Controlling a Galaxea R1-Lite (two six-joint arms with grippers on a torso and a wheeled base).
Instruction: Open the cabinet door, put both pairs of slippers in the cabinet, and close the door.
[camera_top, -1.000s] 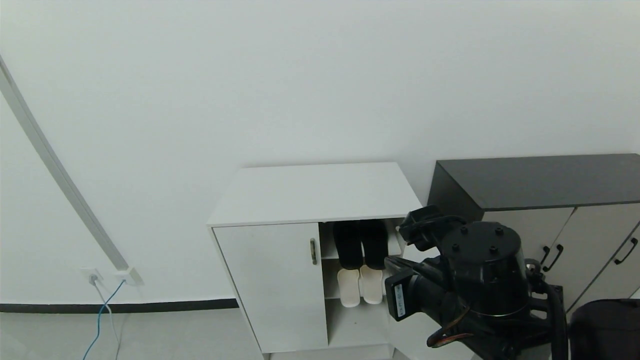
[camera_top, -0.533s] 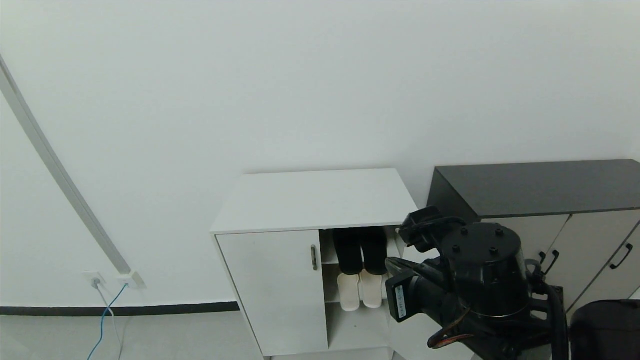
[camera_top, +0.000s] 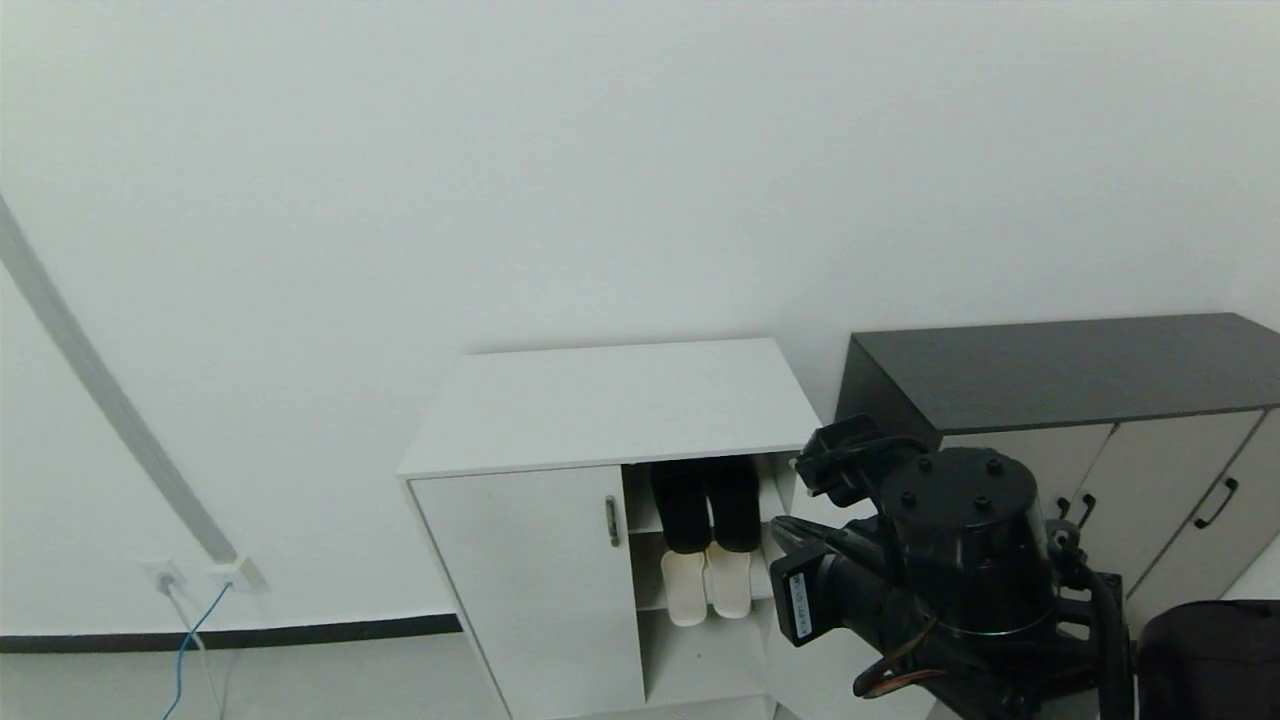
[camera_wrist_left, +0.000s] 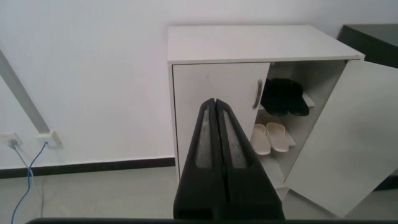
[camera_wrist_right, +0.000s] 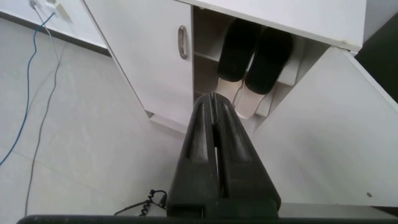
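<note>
A plain white wall meets a grey floor along a dark skirting line. Against it stands the white cabinet. Its right door is swung wide open, while its left door is shut, with a slim upright handle at its inner edge.

Inside the open half, the black slippers lie side by side on the upper shelf, and the white slippers lie side by side on the shelf just below. The bottom compartment is bare.

The left hand is clenched on nothing, out in front of the shut door and well apart from it. The right hand is also clenched and empty, in front of the open compartment.

Just beside the white cabinet, on the robot's right, stands a dark-topped cabinet. Far on the left, a blue cable hangs from a wall socket.
</note>
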